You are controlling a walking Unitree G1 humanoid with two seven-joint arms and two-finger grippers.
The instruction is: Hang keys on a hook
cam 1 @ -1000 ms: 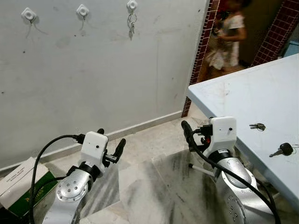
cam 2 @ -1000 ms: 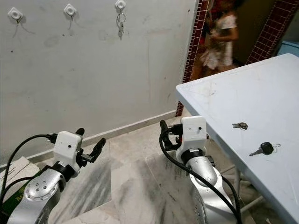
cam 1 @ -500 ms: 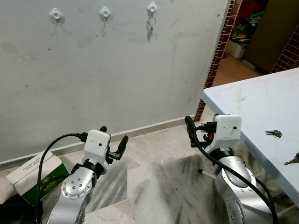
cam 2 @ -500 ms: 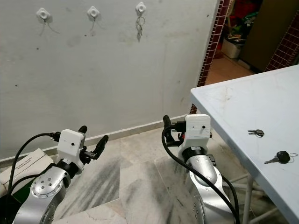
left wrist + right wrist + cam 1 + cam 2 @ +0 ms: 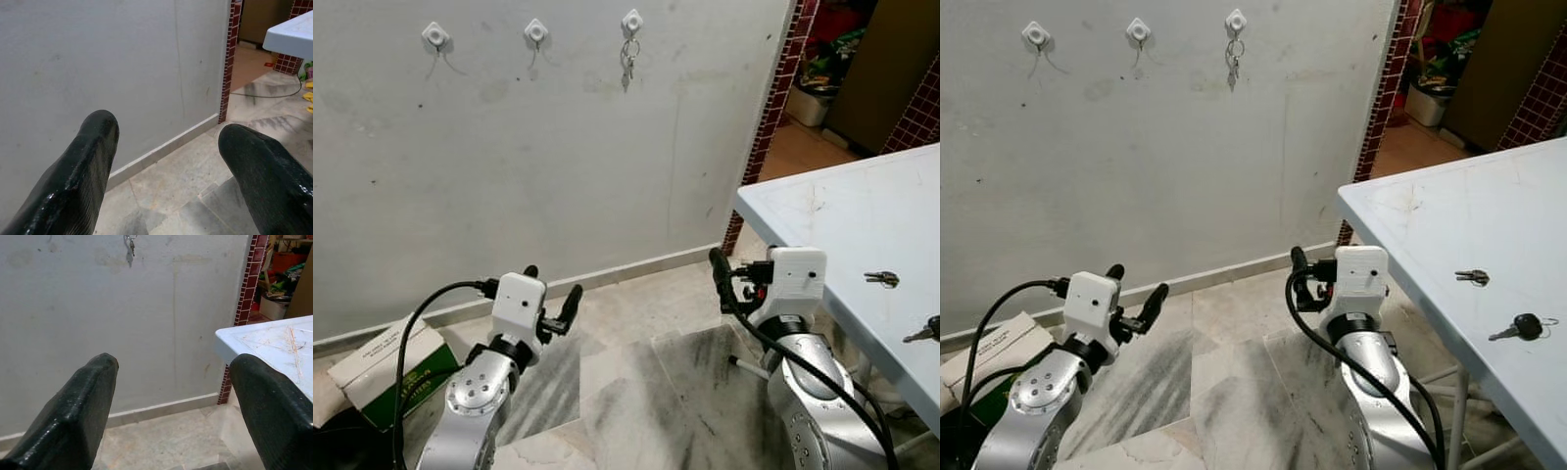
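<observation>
since half a second ago the whole view has slid a little, so the camera has turned slightly toward the wall; the grippers sit much as they did. left gripper (image 5: 550, 297) and right gripper (image 5: 1299, 281) are both held a little above table height over the marble floor (image 5: 636, 392), each with its fingers spread wide and holding nothing, as both wrist views confirm. two loose keys lie on the pale blue table (image 5: 1430, 215) to the robot's right: a small silver key (image 5: 1472, 277) and, nearer the robot, a black-headed key (image 5: 1524, 326) with a ring. on the wall are three white hooks; the left hook (image 5: 435, 35) and middle hook (image 5: 536, 30) look free, the right hook (image 5: 631, 21) already carries a hanging key bunch (image 5: 626, 59). keys are likely light, stiff, thin and slippery on a smooth top, so i'd judge the black head the best place to pinch, leaving the ring free for a hook
</observation>
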